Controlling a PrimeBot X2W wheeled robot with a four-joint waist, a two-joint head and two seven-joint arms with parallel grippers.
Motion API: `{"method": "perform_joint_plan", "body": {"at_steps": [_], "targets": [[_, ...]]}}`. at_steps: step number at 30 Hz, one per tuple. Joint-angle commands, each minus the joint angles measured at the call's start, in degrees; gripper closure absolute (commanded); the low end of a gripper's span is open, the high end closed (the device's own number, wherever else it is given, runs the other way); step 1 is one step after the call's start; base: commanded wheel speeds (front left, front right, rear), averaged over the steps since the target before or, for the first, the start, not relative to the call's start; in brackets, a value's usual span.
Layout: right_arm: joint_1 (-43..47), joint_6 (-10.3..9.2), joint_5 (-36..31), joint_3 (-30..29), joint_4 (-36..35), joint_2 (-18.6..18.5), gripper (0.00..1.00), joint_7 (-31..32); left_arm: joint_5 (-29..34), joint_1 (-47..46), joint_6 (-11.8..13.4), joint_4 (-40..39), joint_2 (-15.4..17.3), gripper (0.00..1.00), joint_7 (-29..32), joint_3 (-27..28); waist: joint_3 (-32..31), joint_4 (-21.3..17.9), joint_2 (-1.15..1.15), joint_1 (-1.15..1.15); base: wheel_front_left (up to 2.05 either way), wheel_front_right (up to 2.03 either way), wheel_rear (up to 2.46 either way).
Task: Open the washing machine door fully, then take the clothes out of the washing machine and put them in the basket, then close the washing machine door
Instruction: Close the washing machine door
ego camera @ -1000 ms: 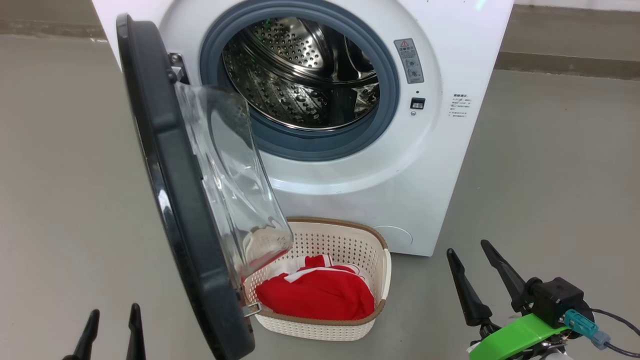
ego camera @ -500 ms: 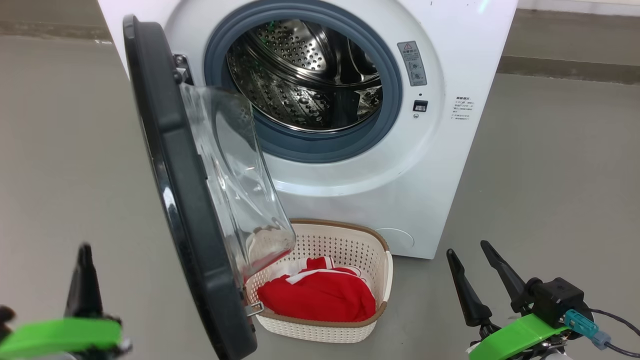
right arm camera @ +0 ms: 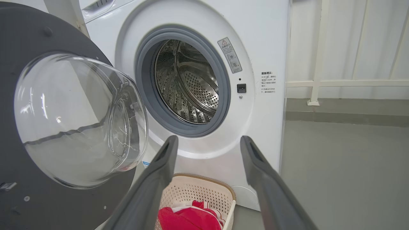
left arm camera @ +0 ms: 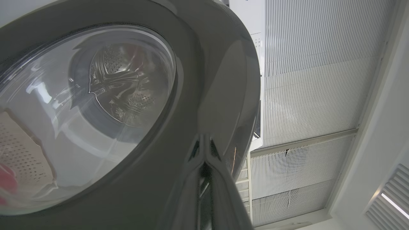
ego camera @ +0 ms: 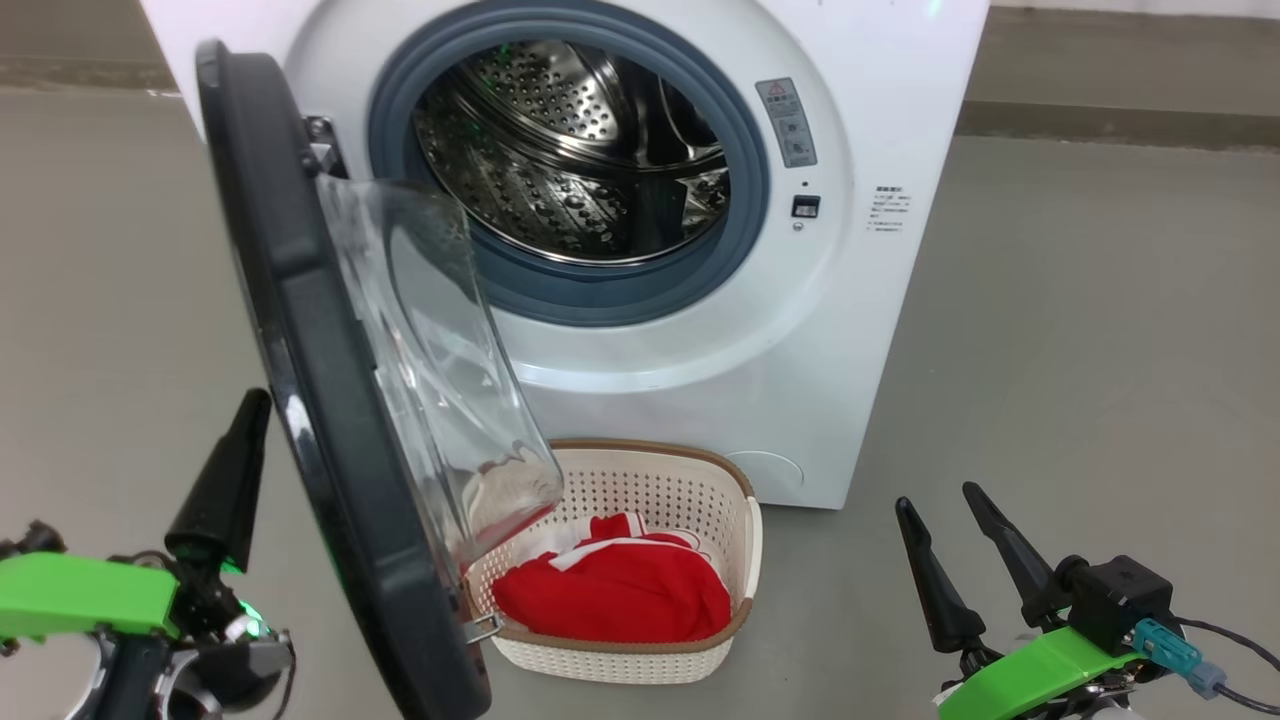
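One left gripper (ego camera: 248,410): fingers pressed together on nothing, tip at the outer face of the washing machine door (ego camera: 300,330); I cannot tell whether it touches. A narrow tip pushing that glossy rim may skid off.
One door: swung open, its glass bowl (ego camera: 430,370) hanging over the left end of the basket (ego camera: 745,560). On the closing swing, the bowl or latch hook (ego camera: 482,628) could clip the basket rim.
One washing machine (ego camera: 850,330): drum (ego camera: 560,170) looks empty, no red inside.
One basket: on the floor (ego camera: 1080,350), just before the machine, near the door's path.
One heap of clothes (ego camera: 620,600): red, in the basket; how many garments cannot be told.
One right gripper (ego camera: 937,498): fingers wide apart, holding nothing, well apart from the door.
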Motion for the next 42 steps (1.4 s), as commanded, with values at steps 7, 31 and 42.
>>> {"method": "perform_joint_plan", "body": {"at_steps": [7, 31, 42], "targets": [[-1.6, 0.29, 1.3, 1.1, -1.2, 0.0, 0.00, -0.4, -3.8, 1.0, 2.3, -5.9, 1.0, 1.00, 0.7, -0.4, 1.7, -2.8, 0.00, 0.00, 0.00, 0.00, 0.00], [-5.1, 0.29, 1.8, 1.1, -2.1, -1.4, 0.00, -0.4, -6.2, -12.1, -1.2, 2.3, 1.0, 1.00, -8.4, -6.4, 8.6, -14.5, 0.00, 0.00, 0.00, 0.00, 0.00], [-7.3, 0.29, 2.0, 1.4, -2.6, -1.7, 0.00, -0.4, -6.7, -24.4, -3.9, 12.3, 1.0, 1.00, -11.6, -6.7, 13.0, -16.3, 0.00, 0.00, 0.00, 0.00, 0.00]]}}
